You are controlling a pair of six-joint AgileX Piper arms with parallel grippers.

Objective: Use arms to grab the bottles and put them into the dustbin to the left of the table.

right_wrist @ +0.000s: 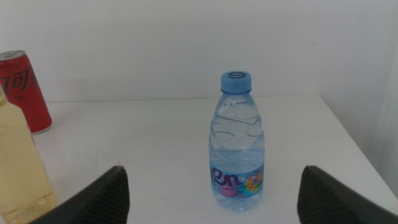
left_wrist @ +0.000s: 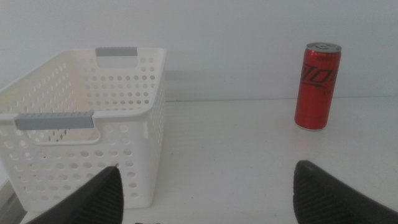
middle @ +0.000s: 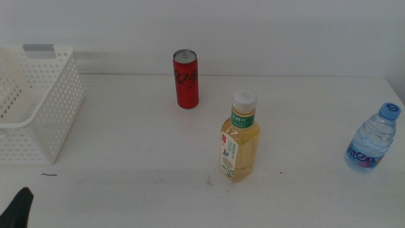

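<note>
Bottles stand untouched on the counter (middle: pixel 126 158); left end effector (left_wrist: pixel 208 190) and right end effector (right_wrist: pixel 211 193) gape wide, empty.

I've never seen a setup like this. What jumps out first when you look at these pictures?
Three drinks standing upright on the white table catch the eye: a red can toward the back, a yellow tea bottle in the middle, and a clear water bottle near the right edge. At the left sits a white perforated basket, which looks empty. The left gripper faces basket and can, the right gripper faces the water bottle; both are open.
</note>
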